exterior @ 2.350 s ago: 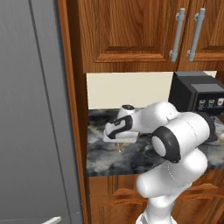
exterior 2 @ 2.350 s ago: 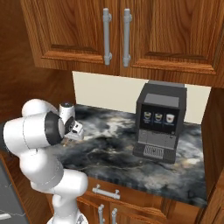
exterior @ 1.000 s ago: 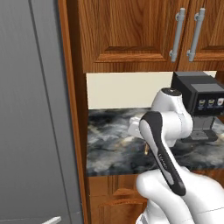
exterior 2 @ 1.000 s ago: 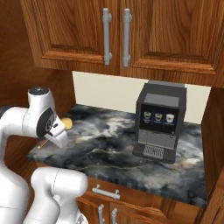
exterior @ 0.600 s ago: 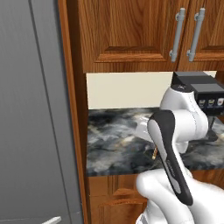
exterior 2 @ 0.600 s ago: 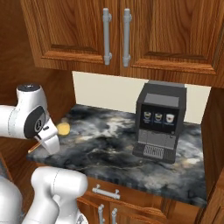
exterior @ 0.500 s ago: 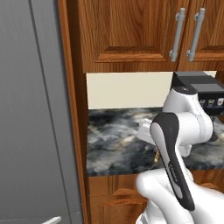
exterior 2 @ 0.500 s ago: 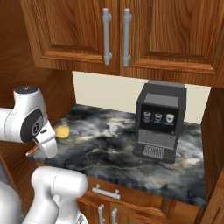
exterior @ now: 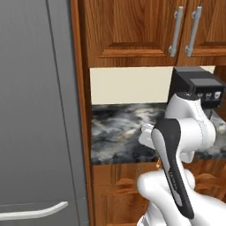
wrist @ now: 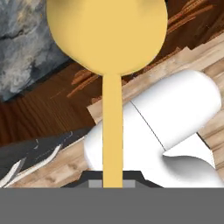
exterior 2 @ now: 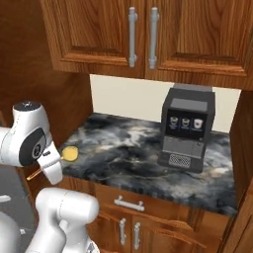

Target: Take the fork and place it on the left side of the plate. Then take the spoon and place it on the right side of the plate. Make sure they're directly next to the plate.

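My gripper (exterior 2: 51, 163) is shut on the spoon (exterior 2: 69, 153), holding its thin handle just off the counter's front left corner. The yellow bowl hangs over the counter edge and the orange handle end pokes out to the left. In the hand view the spoon (wrist: 107, 35) runs straight up from my gripper (wrist: 112, 178), with its rounded bowl at the top. In the left base view the arm hides the hand, and a bit of orange handle (exterior: 157, 165) peeks out below it. The fork and the plate are out of view.
A black coffee machine (exterior 2: 185, 128) stands at the back right of the dark marbled counter (exterior 2: 123, 148). Wooden cabinets (exterior 2: 143, 34) hang above it, with drawers below. A tall grey door (exterior: 39, 110) and a wooden side panel close off the left.
The arm has swung from over the counter towards its front left corner, carrying the spoon along. The grip has not changed.
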